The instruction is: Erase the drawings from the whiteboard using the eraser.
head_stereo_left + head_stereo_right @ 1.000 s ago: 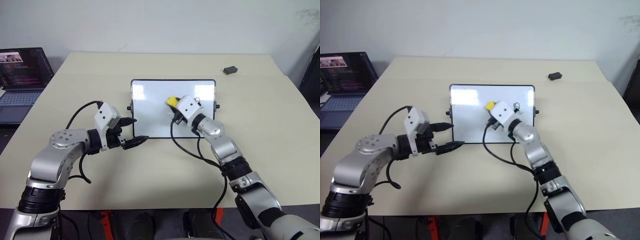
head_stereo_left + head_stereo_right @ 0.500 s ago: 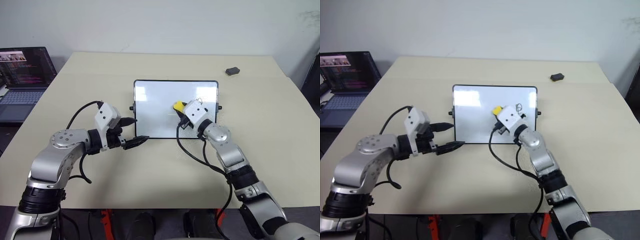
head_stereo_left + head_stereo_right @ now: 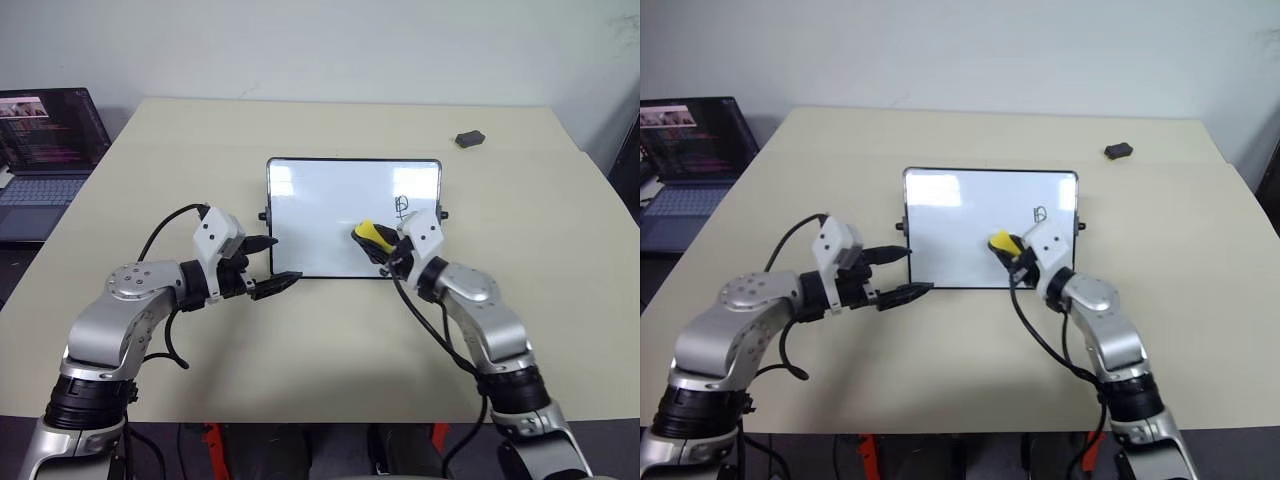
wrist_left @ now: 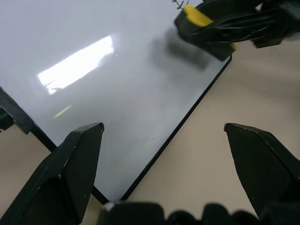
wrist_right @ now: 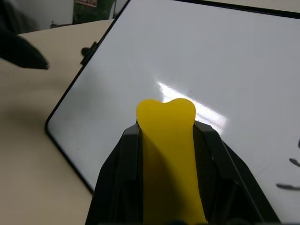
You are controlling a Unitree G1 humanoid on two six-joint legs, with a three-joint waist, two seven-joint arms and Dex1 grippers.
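The whiteboard (image 3: 330,205) lies flat in the middle of the table. One small black drawing (image 3: 402,206) shows near its far right corner; the rest of the white surface looks bare. The yellow eraser (image 3: 371,234) is over the board's near right part, and my right gripper (image 3: 380,246) is shut on it. The right wrist view shows the eraser (image 5: 166,140) squeezed between the two black fingers above the whiteboard (image 5: 197,61). My left gripper (image 3: 281,262) is open at the board's near left corner, holding nothing.
An open laptop (image 3: 45,135) sits off the table's far left side. A small dark grey lump (image 3: 468,138) lies at the far right of the beige table (image 3: 330,340). Black cables hang from both wrists.
My right gripper has drawn back with the eraser from the board's middle to its near right part, rolling as it went. The left gripper has stayed where it was.
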